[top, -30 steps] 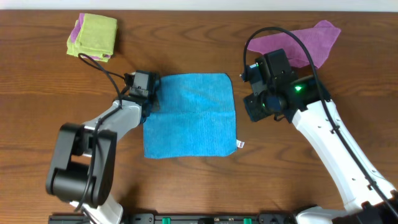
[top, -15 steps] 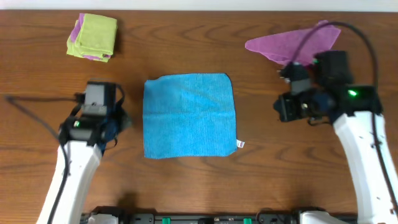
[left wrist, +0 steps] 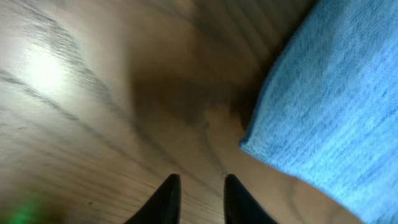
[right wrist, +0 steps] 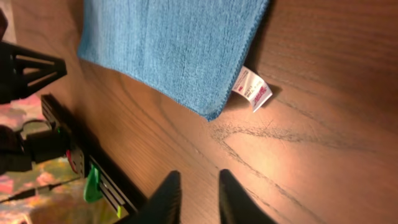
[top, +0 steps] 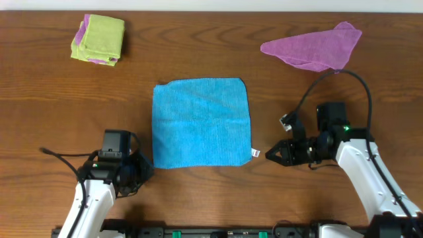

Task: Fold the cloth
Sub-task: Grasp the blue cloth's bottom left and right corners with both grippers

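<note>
The sky-blue cloth (top: 201,122) lies flat and square in the middle of the wooden table, its white tag (top: 255,153) sticking out at the front right corner. My left gripper (top: 144,173) hangs low just left of the cloth's front left corner (left wrist: 245,143). Its jaws stand a little apart over bare wood (left wrist: 199,186). My right gripper (top: 269,155) points at the tag (right wrist: 252,90) from the right, a short way off the cloth (right wrist: 174,43). It is narrowly open with only table between the fingertips (right wrist: 198,183).
A folded lime-green cloth (top: 98,38) lies on something purple at the far left. A crumpled purple cloth (top: 314,47) lies at the far right. A black rail (right wrist: 74,155) runs along the table's front edge, close behind both grippers.
Both arms have drawn back from the cloth's far side to its front corners. Their jaws, shut before, now stand slightly apart. The cloth lies as it did.
</note>
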Available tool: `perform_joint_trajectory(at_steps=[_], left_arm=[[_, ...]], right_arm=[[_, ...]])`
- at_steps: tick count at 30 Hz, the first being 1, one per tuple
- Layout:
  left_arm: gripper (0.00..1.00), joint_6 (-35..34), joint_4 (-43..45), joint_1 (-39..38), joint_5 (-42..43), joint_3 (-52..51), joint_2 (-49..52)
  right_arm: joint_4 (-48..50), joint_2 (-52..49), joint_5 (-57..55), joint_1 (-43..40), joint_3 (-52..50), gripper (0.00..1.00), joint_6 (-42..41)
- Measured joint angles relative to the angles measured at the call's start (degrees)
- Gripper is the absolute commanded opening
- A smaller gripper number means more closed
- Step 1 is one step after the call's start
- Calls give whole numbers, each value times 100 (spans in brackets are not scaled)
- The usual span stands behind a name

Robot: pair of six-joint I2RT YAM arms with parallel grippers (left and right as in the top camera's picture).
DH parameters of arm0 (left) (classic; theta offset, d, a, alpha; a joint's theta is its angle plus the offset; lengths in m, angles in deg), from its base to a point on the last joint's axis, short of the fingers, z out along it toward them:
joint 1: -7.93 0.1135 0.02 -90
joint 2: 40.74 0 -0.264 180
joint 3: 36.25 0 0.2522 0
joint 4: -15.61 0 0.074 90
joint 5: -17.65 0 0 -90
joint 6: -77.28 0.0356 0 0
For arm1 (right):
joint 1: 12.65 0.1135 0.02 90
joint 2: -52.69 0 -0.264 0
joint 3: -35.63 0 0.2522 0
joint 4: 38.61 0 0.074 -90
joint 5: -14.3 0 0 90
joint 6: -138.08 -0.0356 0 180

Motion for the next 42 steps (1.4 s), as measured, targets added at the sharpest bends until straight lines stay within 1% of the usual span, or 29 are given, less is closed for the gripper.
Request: perform_joint_trajectory(at_steps=[1, 3, 6, 12, 15, 17, 25, 27, 30, 35, 38, 42], left_arm=[[54, 20, 76, 0, 55, -37, 0], [61, -46, 188, 0, 144, -55, 0], [68, -87, 345, 0, 219, -55, -4], [69, -116, 616, 0, 271, -59, 11], [69, -116, 719, 0, 280, -59, 98], [67, -116, 743, 0, 293, -59, 210], [65, -114, 1102, 0, 393, -61, 570], [64, -109, 1123, 0, 409, -61, 667], [58, -96, 1150, 0, 415, -61, 828], [53, -85, 1154, 0, 514, -61, 933], [52, -83, 1156, 0, 610, -61, 933], [52, -83, 1154, 0, 686, -61, 933]], right_arm=[[48, 0, 28, 2, -46, 32, 0], [181, 0, 83, 4, -118, 34, -9], [326, -15, 127, 4, -195, 34, -9], [697, -262, 162, 249, -310, 34, -52], [881, -439, 164, 494, -317, 34, -101], [994, -588, 142, 619, -317, 34, -177], [1311, -1040, 76, 789, -317, 38, -291], [1419, -1156, 59, 855, -317, 38, -337], [1561, -1320, 46, 876, -319, 38, -407], [1729, -1399, 35, 883, -319, 38, -520], [1797, -1399, -9, 918, -319, 39, -597], [1932, -1399, -98, 1034, -319, 39, -686]])
